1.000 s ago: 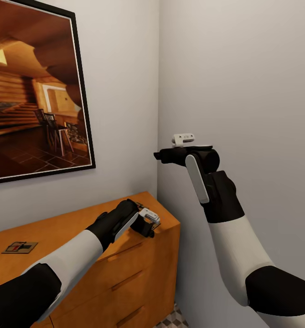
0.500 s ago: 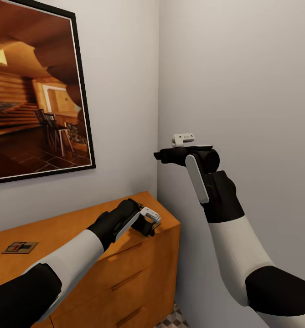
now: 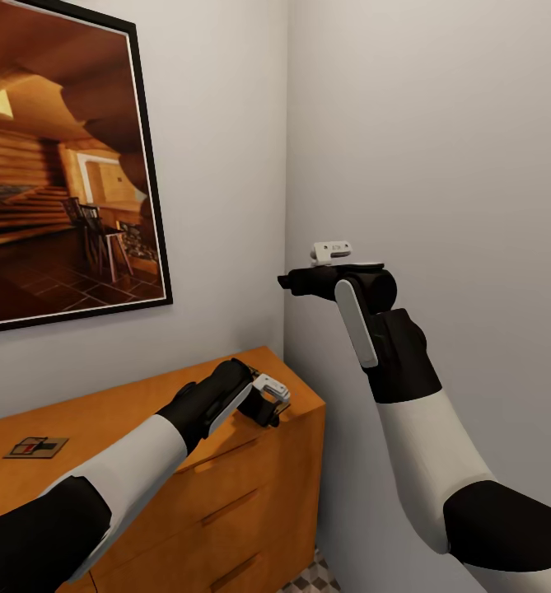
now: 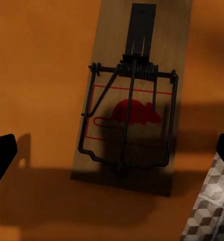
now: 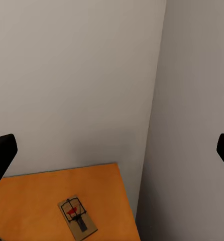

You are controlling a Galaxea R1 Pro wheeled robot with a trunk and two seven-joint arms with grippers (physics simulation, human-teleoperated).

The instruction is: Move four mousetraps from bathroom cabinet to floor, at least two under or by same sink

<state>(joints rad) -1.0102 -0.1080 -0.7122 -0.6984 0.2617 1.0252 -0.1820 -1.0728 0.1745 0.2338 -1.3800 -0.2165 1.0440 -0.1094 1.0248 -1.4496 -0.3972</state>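
Note:
The orange-brown cabinet stands against the wall under a framed picture. One mousetrap lies on its top at the left. My left gripper hovers open over the top's right end. In the left wrist view a second mousetrap, with a red mouse print and a dark wire bar, lies flat between the spread fingertips, untouched. My right gripper is raised near the room corner, open and empty. Its wrist view looks down on a mousetrap on the cabinet top.
Two grey walls meet in a corner just right of the cabinet. A strip of cube-patterned bathroom floor shows below the cabinet's right end and past the top's edge. The drawer fronts with bar handles are shut.
My left gripper has shifted very slightly over the cabinet's right end. The right arm and the mousetraps have not moved.

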